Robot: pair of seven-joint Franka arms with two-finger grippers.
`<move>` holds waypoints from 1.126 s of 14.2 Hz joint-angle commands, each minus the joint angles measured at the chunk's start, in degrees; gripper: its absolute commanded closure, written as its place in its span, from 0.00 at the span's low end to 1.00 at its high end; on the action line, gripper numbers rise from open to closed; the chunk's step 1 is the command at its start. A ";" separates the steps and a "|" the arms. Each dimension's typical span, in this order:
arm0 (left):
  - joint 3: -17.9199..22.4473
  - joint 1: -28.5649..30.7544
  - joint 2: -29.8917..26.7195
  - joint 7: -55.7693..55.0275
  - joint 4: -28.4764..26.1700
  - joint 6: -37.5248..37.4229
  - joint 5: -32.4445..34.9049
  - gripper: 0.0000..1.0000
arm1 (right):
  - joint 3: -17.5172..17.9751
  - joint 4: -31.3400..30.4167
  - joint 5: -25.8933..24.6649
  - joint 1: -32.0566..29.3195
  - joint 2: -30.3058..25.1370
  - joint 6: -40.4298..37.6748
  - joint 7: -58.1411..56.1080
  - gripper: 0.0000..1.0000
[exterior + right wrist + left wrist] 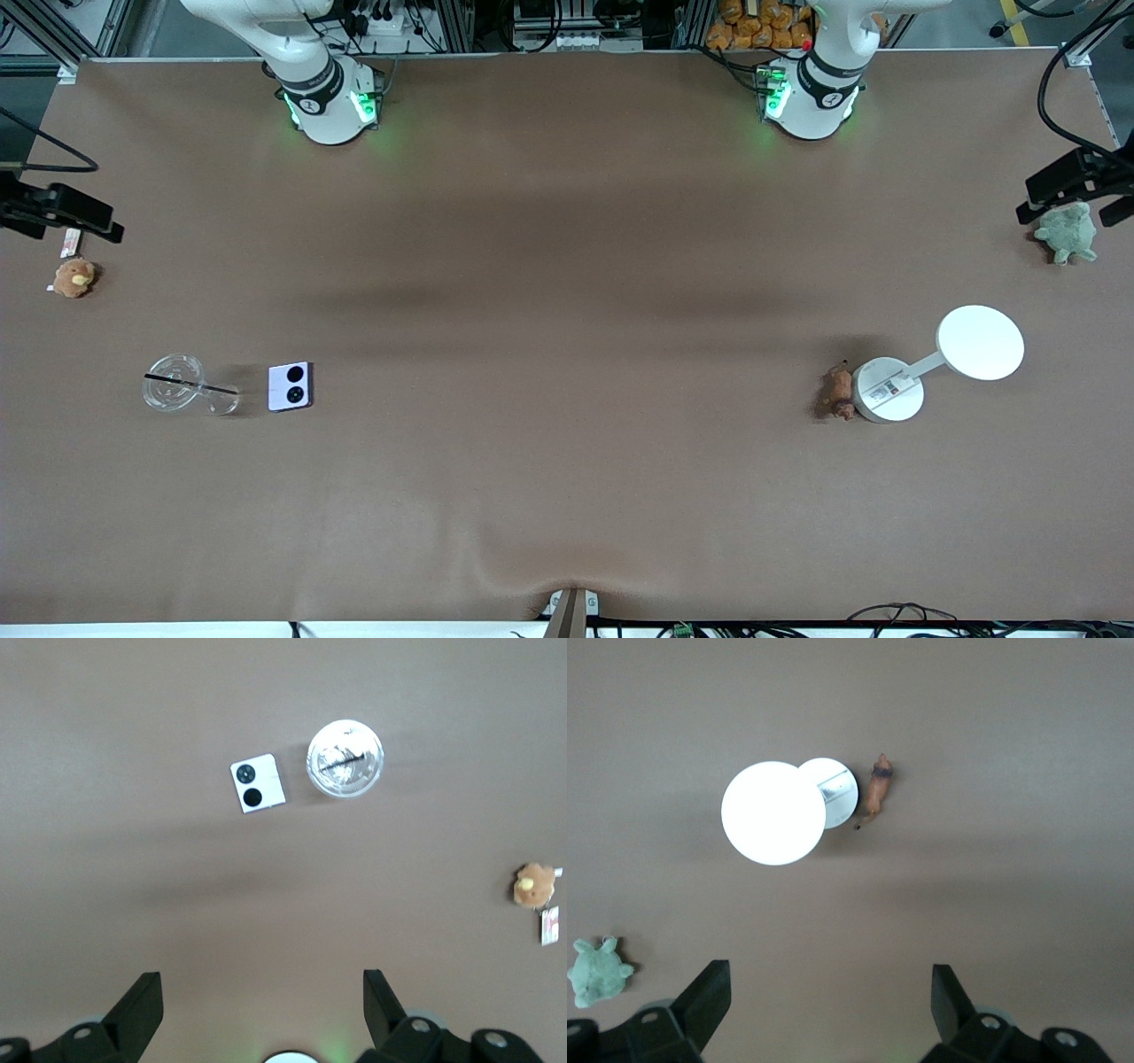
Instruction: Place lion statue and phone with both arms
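Note:
The lion statue (837, 392) lies on the table toward the left arm's end, touching the round base of a white stand (889, 390). It also shows in the left wrist view (876, 788). The phone (290, 386) lies flat toward the right arm's end, black circles up, beside a clear cup (182, 385); the right wrist view shows it too (258, 783). My left gripper (831, 979) is open and empty, high over bare table. My right gripper (262, 988) is open and empty, high over bare table. Both grippers show in the front view.
The white stand carries a round white disc (981, 343). A green plush (1067, 232) sits at the left arm's table end, a tan plush (74, 277) at the right arm's end. My black grippers hang over both ends.

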 commanded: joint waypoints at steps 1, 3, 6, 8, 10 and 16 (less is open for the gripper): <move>-0.12 0.09 -3.62 -1.01 -4.28 1.28 0.05 0.00 | 0.53 -1.42 0.94 -0.21 -3.29 0.00 3.05 0.00; -0.12 0.18 -2.31 -1.37 -2.36 1.02 0.75 0.00 | 1.15 -1.25 0.94 0.14 -3.65 -0.09 4.02 0.00; 0.05 -0.17 -0.10 -1.63 0.29 0.23 0.75 0.00 | 1.33 -1.24 0.85 0.23 -4.09 -0.35 3.76 0.00; -0.21 -0.26 -0.10 -4.25 0.20 -0.39 0.75 0.00 | 0.89 -1.24 0.77 -0.21 -4.09 -0.27 2.97 0.00; -1.09 -0.35 -0.10 -5.23 0.20 -1.18 0.84 0.00 | 0.89 -1.16 0.77 -0.21 -4.01 -0.18 2.97 0.00; -3.11 -2.63 -0.54 -8.04 -0.24 -1.36 2.69 0.00 | 0.98 -1.42 0.68 -0.21 -3.83 -0.35 2.97 0.00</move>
